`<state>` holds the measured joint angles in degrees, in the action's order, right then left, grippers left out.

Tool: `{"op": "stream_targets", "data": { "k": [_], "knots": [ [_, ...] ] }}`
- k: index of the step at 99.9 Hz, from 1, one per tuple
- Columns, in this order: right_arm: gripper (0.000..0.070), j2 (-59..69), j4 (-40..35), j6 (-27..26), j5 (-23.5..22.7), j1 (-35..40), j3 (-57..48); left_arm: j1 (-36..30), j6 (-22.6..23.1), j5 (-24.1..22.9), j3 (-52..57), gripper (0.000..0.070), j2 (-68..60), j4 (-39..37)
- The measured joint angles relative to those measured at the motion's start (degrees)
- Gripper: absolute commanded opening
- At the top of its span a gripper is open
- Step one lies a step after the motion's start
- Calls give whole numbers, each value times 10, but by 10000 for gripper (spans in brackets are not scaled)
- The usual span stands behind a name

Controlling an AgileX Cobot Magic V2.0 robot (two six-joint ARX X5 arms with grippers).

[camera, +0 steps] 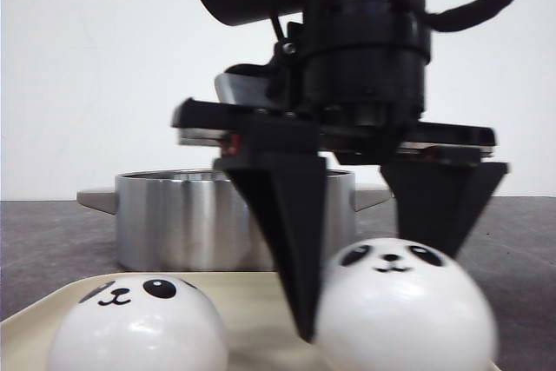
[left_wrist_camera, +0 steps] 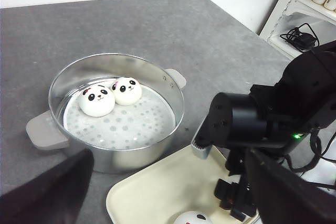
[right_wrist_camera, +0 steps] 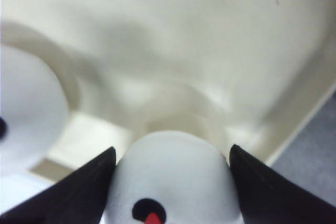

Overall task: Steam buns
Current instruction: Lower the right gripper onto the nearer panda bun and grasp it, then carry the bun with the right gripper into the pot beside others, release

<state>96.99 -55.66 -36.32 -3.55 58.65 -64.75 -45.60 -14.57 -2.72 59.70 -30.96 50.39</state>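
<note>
Two panda-faced buns [left_wrist_camera: 96,101] [left_wrist_camera: 127,90] lie side by side on the perforated liner inside the steel pot [left_wrist_camera: 173,95]. One more is on the cream tray [camera: 252,301], and another is just above it. The one on the tray sits free at the left. The other [camera: 404,310] is between the black fingers [right_wrist_camera: 79,192] of my right gripper [right_wrist_camera: 172,153], which touch it on both sides. My left gripper [left_wrist_camera: 169,156] hovers open above the near edge of the pot and the tray, with nothing between its fingers.
The pot [camera: 191,219] stands just behind the tray on the grey table. In the left wrist view a white shelf unit [left_wrist_camera: 310,9] with bottles and a cable stands past the table's corner. My right arm [left_wrist_camera: 262,124] reaches over the tray.
</note>
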Motion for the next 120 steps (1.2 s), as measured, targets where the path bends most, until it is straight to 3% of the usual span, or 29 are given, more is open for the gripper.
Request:
{"op": "stream_targets", "data": {
  "k": [4, 13, 58, 76, 93, 107, 120],
  "knots": [
    [332, 0, -5, 0, 5, 2, 0, 0, 0, 0, 0, 554, 0, 0],
    [0, 0, 2, 0, 12, 6, 0, 0, 0, 0, 0, 554, 0, 0],
    [4, -12, -2, 2, 18, 9, -5, 0, 0, 0, 0, 554, 0, 0],
    [4, -78, -54, 11, 25, 9, -111, 0, 0, 0, 0, 554, 0, -4],
    [4, -107, -76, 60, 75, -4, -275, 0, 0, 0, 0, 554, 0, -27],
    [4, -78, -63, 125, 77, -56, -372, 0, 0, 0, 0, 554, 0, -30],
    [4, -22, -43, 173, 69, -113, -391, 0, 0, 0, 0, 554, 0, -30]
  ]
}}
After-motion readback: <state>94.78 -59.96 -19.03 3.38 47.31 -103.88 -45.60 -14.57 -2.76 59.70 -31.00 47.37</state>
